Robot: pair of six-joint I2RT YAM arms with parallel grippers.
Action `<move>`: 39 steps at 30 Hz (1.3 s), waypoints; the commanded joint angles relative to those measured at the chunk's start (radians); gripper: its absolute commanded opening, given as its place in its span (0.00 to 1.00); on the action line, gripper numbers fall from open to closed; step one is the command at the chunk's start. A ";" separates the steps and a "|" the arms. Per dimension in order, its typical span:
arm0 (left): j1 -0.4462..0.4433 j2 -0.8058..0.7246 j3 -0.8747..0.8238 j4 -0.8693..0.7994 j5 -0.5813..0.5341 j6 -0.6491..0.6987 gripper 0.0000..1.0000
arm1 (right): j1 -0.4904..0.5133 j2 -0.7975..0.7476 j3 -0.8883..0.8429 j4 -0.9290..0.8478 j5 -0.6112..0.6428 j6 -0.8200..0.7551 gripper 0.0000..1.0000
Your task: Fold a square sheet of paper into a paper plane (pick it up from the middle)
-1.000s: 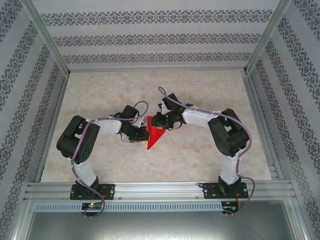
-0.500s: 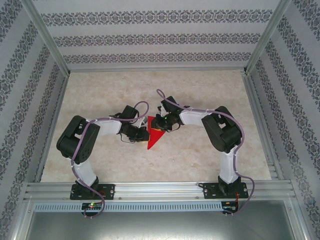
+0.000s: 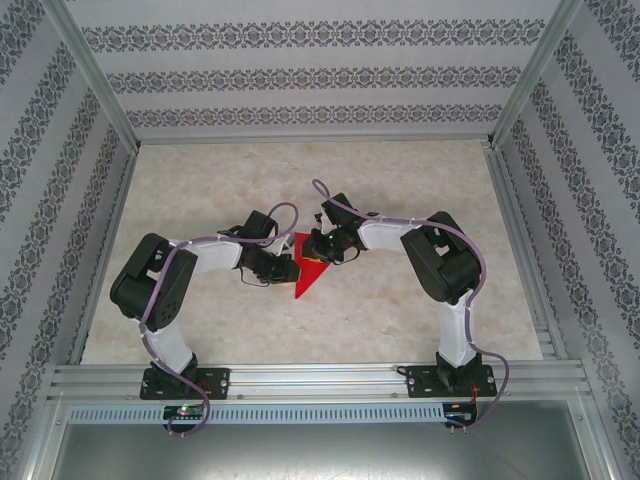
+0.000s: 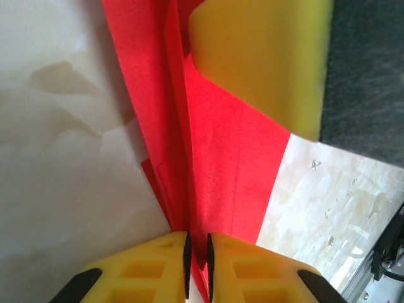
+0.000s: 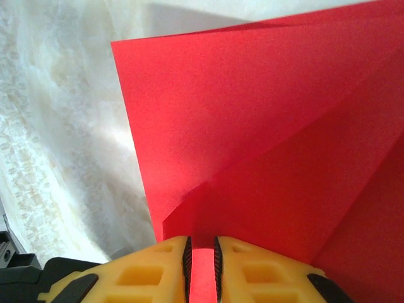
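The red paper (image 3: 308,280), folded into a narrow pointed shape, lies on the table between both arms, tip toward the near edge. My left gripper (image 3: 291,268) meets it from the left. In the left wrist view its jaws (image 4: 197,246) stand a sliver apart astride a raised crease of the paper (image 4: 233,151), and table shows beside the crease in the gap. My right gripper (image 3: 318,250) reaches in from the right, and one of its yellow fingers (image 4: 265,57) rests on the paper. In the right wrist view its jaws (image 5: 202,249) are nearly closed, and the gap shows nothing but red paper (image 5: 252,120).
The pale marble tabletop (image 3: 400,200) is walled by patterned panels (image 3: 300,75) at the back and sides. An aluminium rail (image 3: 320,380) carrying both arm bases runs along the near edge.
The right arm's elbow has swung in toward the centre. The left jaws have parted slightly and the right jaws have narrowed. The paper has stayed in place.
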 commanded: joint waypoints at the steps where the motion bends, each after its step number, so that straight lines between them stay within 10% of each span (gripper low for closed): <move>1: -0.011 -0.059 -0.020 -0.033 -0.011 -0.001 0.22 | 0.008 0.027 0.010 -0.003 0.002 -0.003 0.20; 39: -0.066 -0.048 -0.082 0.034 -0.017 -0.072 0.18 | 0.015 -0.018 -0.031 0.001 0.014 0.011 0.21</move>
